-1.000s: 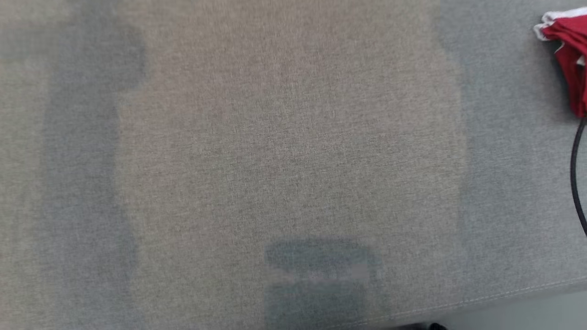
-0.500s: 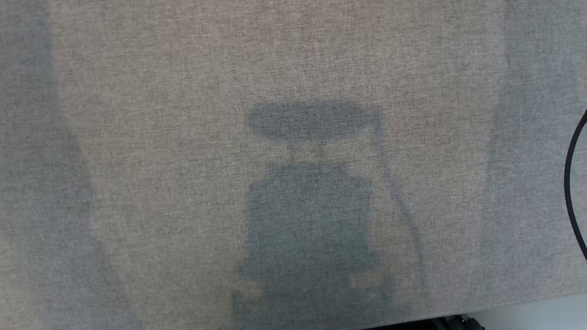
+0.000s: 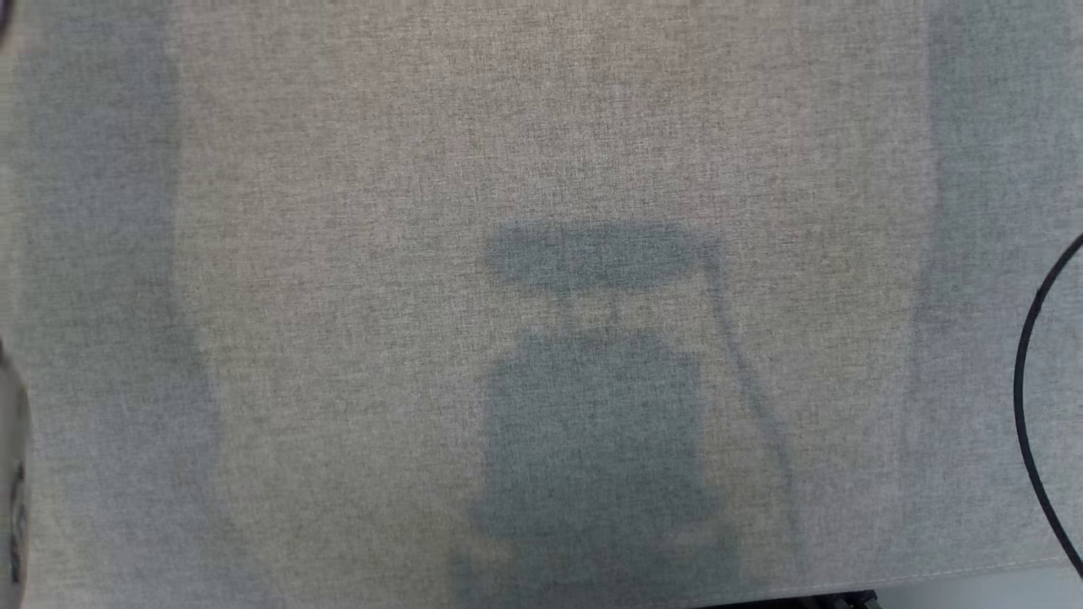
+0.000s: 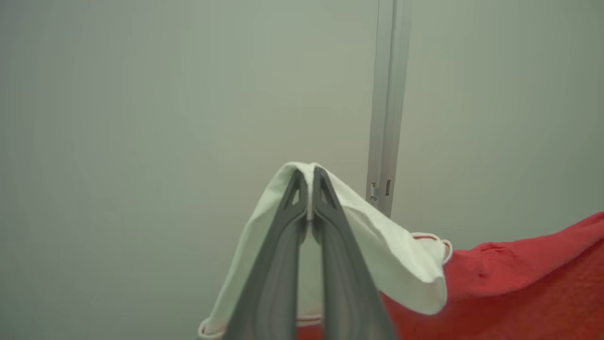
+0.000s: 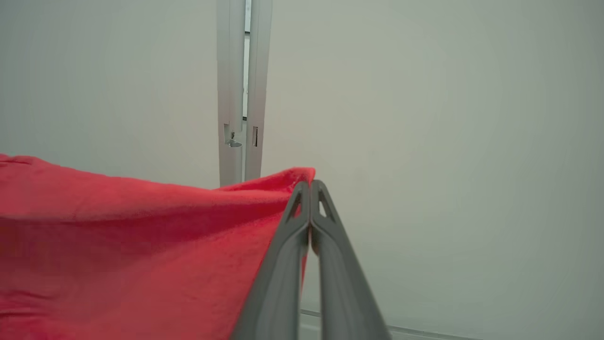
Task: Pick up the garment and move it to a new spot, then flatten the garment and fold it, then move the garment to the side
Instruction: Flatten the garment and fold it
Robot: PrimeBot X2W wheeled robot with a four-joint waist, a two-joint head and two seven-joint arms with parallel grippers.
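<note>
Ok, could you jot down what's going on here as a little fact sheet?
Item: red garment with a white part
Left hold: left gripper shut on the white part
Right hold: right gripper shut on a red edge
Below: grey cloth surface, robot's shadow on it
Extras: black cable at right; pale post against the wall behind

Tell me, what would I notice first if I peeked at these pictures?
The bright red garment grabs you first. In the right wrist view the right pincer is shut on its red edge, and in the left wrist view the left pincer is shut on its white part. In the head view, the robot's dark shadow lies in the middle of the grey cloth surface.
</note>
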